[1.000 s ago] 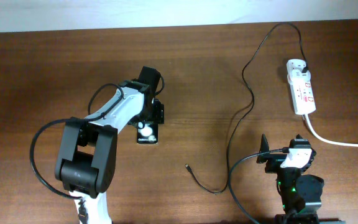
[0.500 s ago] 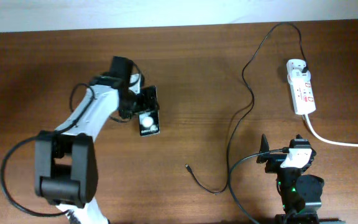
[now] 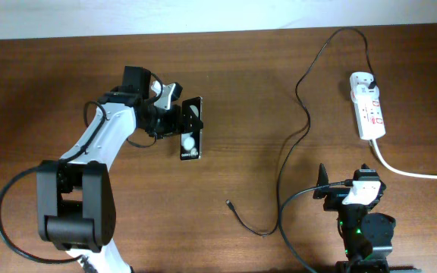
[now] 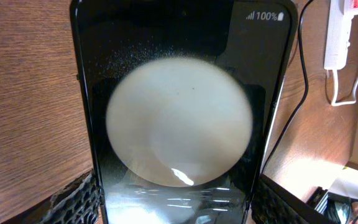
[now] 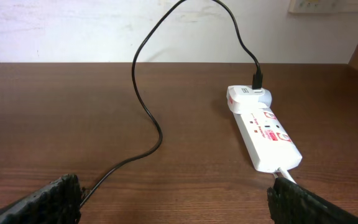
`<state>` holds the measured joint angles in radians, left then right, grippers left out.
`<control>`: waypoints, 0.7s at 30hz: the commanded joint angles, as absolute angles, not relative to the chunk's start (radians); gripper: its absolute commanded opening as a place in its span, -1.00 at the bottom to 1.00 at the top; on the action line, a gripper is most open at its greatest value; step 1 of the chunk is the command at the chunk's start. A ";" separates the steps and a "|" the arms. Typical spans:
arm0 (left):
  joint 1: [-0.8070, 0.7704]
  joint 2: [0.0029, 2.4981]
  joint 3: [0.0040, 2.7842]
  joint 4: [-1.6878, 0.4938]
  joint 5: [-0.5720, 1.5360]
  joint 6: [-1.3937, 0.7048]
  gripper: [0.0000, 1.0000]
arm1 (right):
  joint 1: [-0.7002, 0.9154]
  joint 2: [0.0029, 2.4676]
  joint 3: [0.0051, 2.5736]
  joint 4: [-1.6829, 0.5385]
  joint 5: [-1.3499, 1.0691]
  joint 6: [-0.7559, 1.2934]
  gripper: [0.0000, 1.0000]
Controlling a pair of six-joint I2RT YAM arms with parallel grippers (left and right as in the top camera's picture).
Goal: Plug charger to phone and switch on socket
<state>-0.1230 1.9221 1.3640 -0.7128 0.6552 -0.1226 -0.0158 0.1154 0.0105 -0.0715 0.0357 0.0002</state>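
Plainly little is done: the phone (image 3: 191, 130) is mid-table, clamped in the left gripper (image 3: 171, 120), with the charger's connector tip (image 3: 228, 202) lying loose, well apart. The plug head (image 3: 372, 79) sits in the socket (image 3: 370, 110); whether it is switched on I cannot tell. The right gripper (image 3: 345, 183) gapes apart. Bare table (image 3: 249, 98) between them leaves room.

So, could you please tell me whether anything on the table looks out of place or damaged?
Nothing looks damaged or spilled. The phone sits slightly skewed in the left gripper, and the charger's tip lies loose on the table, well apart from it, while its plug is in the power strip.
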 commanded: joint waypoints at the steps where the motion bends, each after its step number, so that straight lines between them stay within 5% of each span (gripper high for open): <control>1: -0.120 1.900 1.356 -0.706 0.695 -0.100 0.36 | -0.007 0.118 0.006 -0.079 0.031 0.004 0.97; 21: -0.120 1.900 1.356 -0.696 0.685 -0.107 0.38 | -0.007 0.118 0.006 -0.074 -0.088 0.027 0.96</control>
